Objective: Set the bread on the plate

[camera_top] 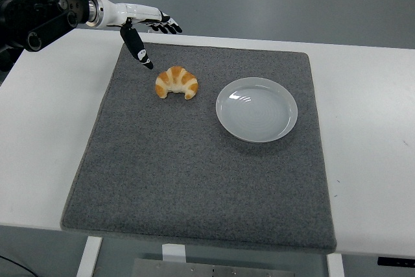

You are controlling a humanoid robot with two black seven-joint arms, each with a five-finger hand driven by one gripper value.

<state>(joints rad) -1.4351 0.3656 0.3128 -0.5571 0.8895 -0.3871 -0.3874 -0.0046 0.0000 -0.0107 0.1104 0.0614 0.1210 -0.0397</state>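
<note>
A golden croissant (176, 82) lies on the grey mat (194, 173), left of centre toward the back. To its right on the same mat sits a round white plate (256, 109) with nothing on it. My left hand (148, 34) reaches in from the top left and hovers above and behind the croissant, a short way to its left. Its fingers are spread, the thumb (137, 47) pointing down toward the mat, and it holds nothing. No right arm shows.
The grey mat covers most of the white table (369, 128). Bare table shows on both sides of the mat. Grey floor lies beyond the far edge.
</note>
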